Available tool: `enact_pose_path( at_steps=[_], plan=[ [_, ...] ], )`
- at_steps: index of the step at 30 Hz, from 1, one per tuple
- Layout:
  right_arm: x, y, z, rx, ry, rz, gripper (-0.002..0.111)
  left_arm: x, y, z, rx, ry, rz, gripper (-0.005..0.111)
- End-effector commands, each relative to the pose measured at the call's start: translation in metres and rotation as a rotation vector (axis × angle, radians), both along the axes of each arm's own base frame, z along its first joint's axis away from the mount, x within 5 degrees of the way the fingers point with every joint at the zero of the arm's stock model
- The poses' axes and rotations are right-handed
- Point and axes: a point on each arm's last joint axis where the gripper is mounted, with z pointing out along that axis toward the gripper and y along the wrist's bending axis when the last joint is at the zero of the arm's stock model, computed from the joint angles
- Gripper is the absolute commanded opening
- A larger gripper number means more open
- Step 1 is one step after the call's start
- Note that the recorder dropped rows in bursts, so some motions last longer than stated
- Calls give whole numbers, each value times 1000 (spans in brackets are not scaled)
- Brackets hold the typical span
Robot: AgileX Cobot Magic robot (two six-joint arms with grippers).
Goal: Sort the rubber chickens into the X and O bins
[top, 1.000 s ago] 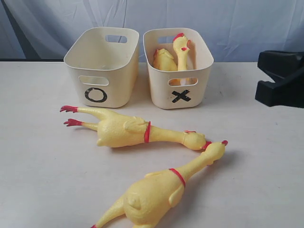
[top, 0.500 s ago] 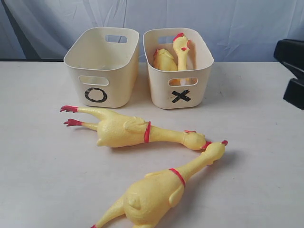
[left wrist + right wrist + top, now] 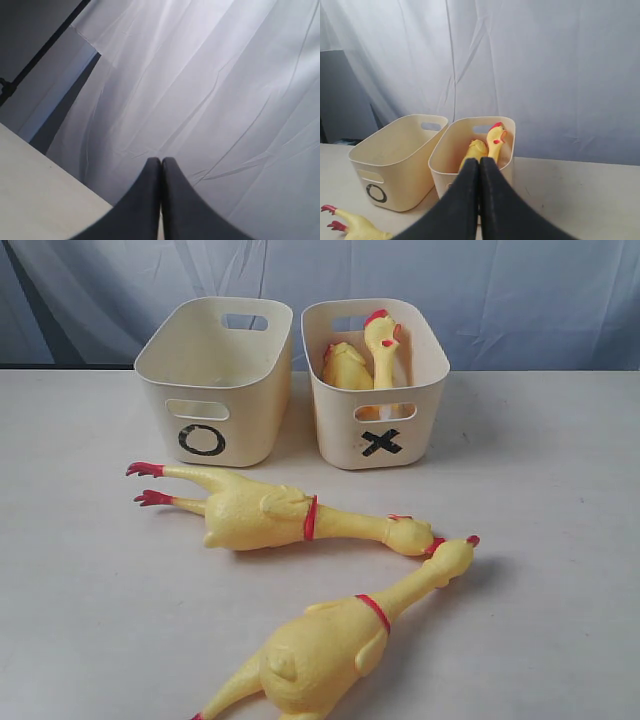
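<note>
Two cream tubs sit side by side at the top centre of the exterior view: the O bin (image 3: 250, 420) on the left, the X bin (image 3: 425, 410) on the right, close together. In the X bin we've got a standing chicken (image 3: 382, 345), red comb poking above the rim, and a smaller chicken (image 3: 345, 368) leaning just left of it. Down on the tabletop (image 3: 560, 570), the middle chicken (image 3: 260, 515) lies across the centre of the frame, red feet left, head right. The lower chicken (image 3: 320, 650) fills the bottom centre, neck slanting up to the right. Their heads are just beside each other; I cannot tell whether they touch. The left claw (image 3: 161, 162) is pressed together, gripping nothing, facing a white cloth (image 3: 225, 75). The right claw (image 3: 479, 162) is pressed together too, nothing in it, pointing at the X bin.
</note>
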Motion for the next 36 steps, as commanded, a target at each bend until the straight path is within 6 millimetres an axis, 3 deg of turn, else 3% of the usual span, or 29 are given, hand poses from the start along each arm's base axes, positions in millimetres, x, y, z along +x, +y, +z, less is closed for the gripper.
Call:
enact_pose_path(
  at_steps=[1, 4, 9, 15, 21, 28, 36],
  plan=[
    [-7, -8, -7, 29, 21, -29, 0, 1, -2, -3, -88, 16, -46, 0],
    [-10, -10, -11, 51, 44, -35, 0, -1, -6, 9, -75, 26, -82, 0],
    [-16, -13, -14, 51, 29, -29, 0, -10, -12, 41, 86, 42, -110, 0],
    [-23, -18, -11, 65, -8, -28, 0, -2, -14, 70, 268, 169, -104, 0],
    [-23, -19, -11, 60, -12, -27, 0, 24, -25, 90, 456, 400, -262, 0],
    [-22, -23, -15, 54, 33, -75, 0, 59, -68, 106, 545, 422, -865, 0],
    [-21, -31, -22, 26, 107, -171, 0, 94, -69, 106, 544, 539, -956, 0]
  ],
)
